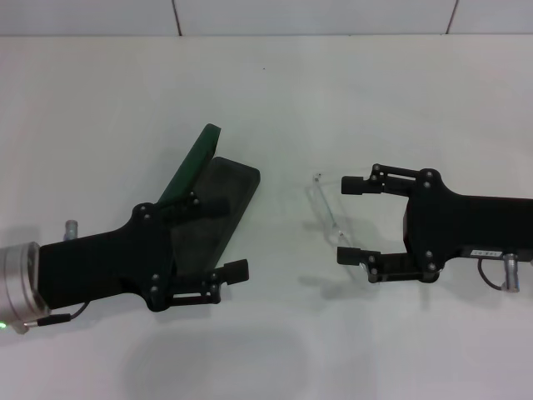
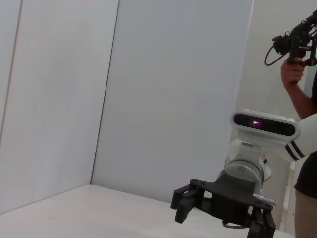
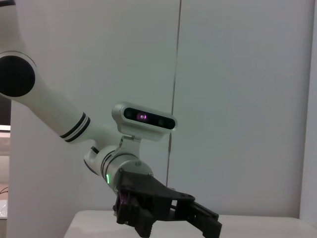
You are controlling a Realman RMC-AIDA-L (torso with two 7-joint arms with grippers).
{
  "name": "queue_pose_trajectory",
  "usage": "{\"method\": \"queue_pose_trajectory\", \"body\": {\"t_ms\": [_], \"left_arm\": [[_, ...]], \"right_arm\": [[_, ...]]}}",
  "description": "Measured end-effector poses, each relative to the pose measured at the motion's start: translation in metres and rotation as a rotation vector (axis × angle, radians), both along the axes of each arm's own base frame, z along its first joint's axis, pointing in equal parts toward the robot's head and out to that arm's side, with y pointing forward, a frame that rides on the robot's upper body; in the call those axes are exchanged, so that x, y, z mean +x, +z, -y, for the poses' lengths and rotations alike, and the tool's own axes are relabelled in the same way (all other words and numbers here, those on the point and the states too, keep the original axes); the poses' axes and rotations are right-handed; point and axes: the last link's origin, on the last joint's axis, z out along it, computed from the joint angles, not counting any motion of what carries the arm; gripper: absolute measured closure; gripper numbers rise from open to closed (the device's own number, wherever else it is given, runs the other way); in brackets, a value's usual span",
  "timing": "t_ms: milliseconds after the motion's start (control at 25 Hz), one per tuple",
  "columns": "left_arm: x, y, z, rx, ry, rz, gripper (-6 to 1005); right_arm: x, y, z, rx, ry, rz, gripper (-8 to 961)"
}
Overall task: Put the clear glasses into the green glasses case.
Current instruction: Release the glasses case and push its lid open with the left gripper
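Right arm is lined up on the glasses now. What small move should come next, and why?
Probably ease the right gripper down to the clear glasses, then close. Its jaws stand open with the frame well below them, not yet between them. The green glasses case already lies open, with the left gripper over it.

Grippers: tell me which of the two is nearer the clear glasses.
The right gripper. Its open fingers are well above the clear glasses, while the left gripper is over the green glasses case, away from them.
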Motion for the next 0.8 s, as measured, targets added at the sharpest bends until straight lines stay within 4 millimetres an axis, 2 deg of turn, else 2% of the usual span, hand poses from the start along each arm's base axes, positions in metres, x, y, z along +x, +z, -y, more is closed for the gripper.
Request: {"method": "queue_pose_trajectory", "body": {"t_ms": [520,720,800], "left_arm": [[0.002,0.002,-0.006,0.016,0.008,0.008,142],[0.002,0.019,-0.022,0.054,0.106,0.046,149],[0.001,0.038,-0.043,0.032,0.217,-0.005,151]], "right_arm": [[0.002,0.000,0.002,0.006,0.005,0.003,171],[0.002,-0.001,0.003,0.006,0.008,0.003,171],[0.002,0.000,0.003,0.006,0.009,0.002,171]]}}
